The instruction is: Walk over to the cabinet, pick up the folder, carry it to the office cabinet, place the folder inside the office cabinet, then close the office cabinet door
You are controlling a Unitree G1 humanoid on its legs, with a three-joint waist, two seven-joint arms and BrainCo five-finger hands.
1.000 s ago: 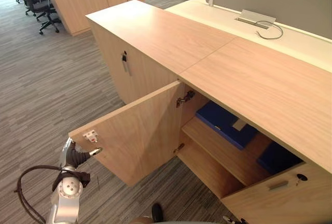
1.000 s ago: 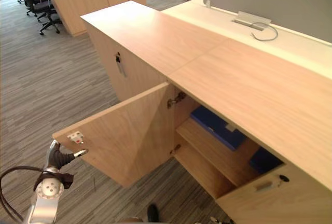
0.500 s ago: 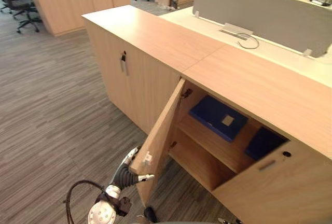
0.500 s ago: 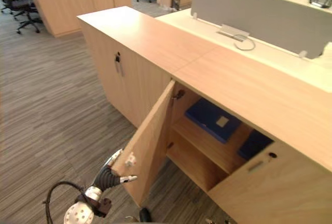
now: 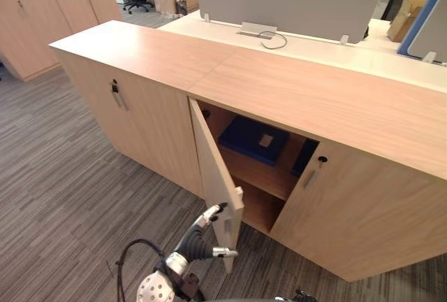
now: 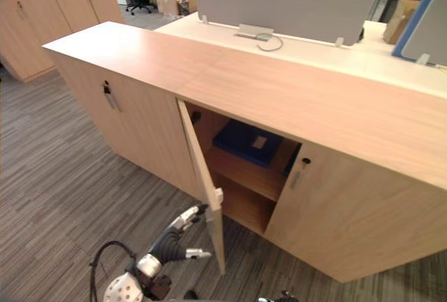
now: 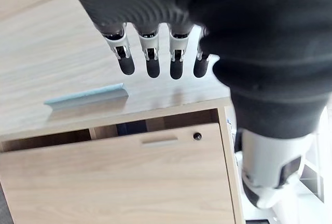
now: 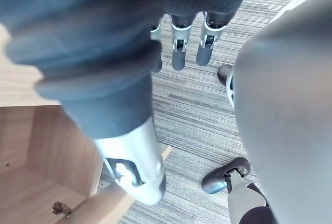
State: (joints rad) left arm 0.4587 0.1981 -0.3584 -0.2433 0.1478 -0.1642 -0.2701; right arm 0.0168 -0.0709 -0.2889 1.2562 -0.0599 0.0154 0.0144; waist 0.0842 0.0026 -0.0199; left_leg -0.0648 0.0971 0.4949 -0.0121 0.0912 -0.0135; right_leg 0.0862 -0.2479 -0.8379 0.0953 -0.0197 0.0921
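Blue folder lies flat on the shelf inside the office cabinet, right where it lay a second ago, so that part hasn't budged. What has changed is the cabinet door. A second ago it stood wide open and showed you its whole inner face. Half a second ago it was halfway round, and now you see it almost edge-on, with a wide opening left between it and the closed right-hand door. Mind that the head camera has swung too, so the cabinet sits differently across the picture.

Your left hand is low on the door's outer side, near its free edge, with the fingers straight, the thumb stuck out apart and nothing pinched. Whether the tips actually touch the wood, you can't tell from up here. Your left wrist view adds more: the fingertips line up in a straight row over the door's wood face, close to its pale blue-grey handle. Past the door's edge, a sliver of the folder's blue shows in the gap.

Your right hand shows in its own wrist view, fingers relaxed and straight, hanging over the grey striped carpet and holding nothing.
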